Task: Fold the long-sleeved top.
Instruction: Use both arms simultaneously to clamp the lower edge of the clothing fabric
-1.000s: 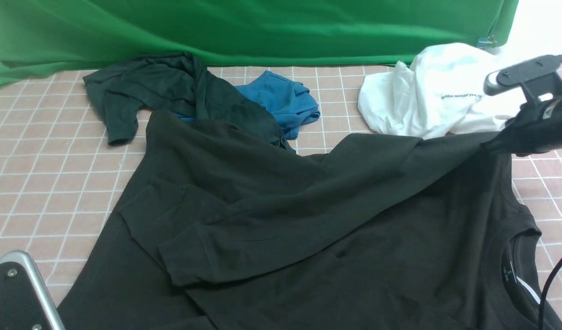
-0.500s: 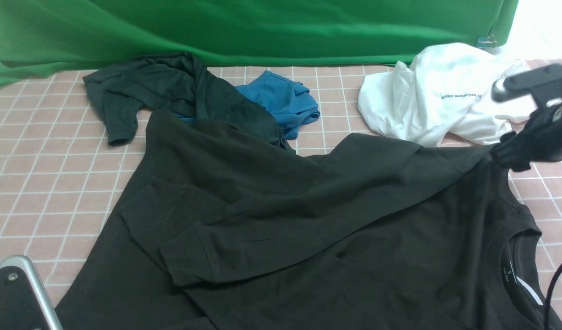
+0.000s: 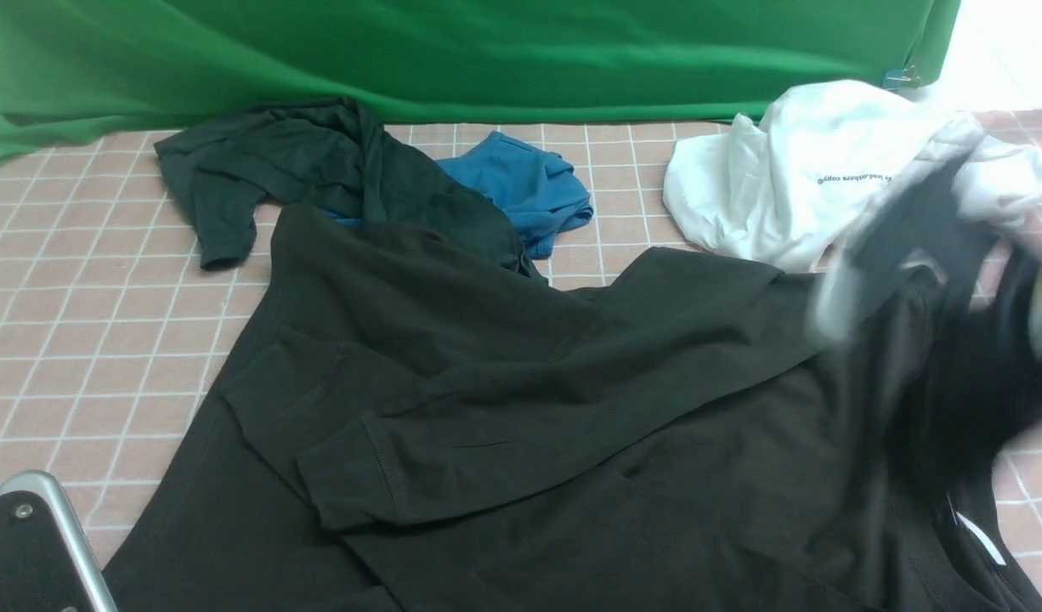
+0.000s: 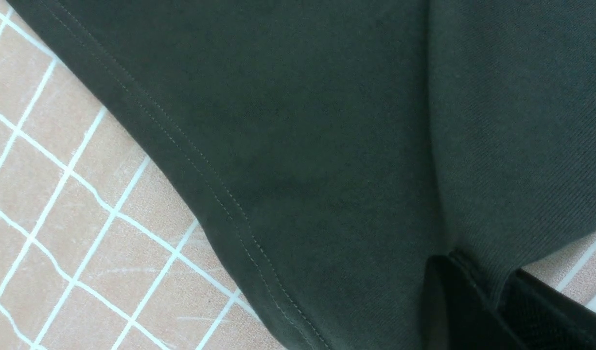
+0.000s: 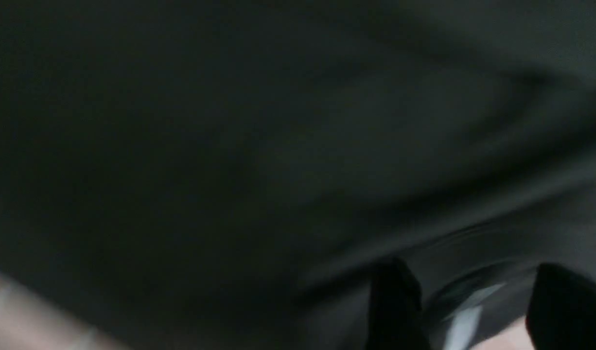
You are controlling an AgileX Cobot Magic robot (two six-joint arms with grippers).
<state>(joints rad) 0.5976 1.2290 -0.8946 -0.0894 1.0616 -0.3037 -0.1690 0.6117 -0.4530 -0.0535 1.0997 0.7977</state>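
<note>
We find the long-sleeved top (image 3: pixel 521 408) spread over the tabletop's (image 3: pixel 79 340) near edge. Left wrist view alone shows left fingers (image 4: pixel 478 311) clamped on its fabric. Right wrist view shows right fingers (image 5: pixel 473 311) parted, empty; front view blurs them.

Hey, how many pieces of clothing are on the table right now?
4: the long-sleeved top spread across the front, a dark shirt back left, a blue garment beside it, a white tee back right. More may be hidden underneath.
</note>
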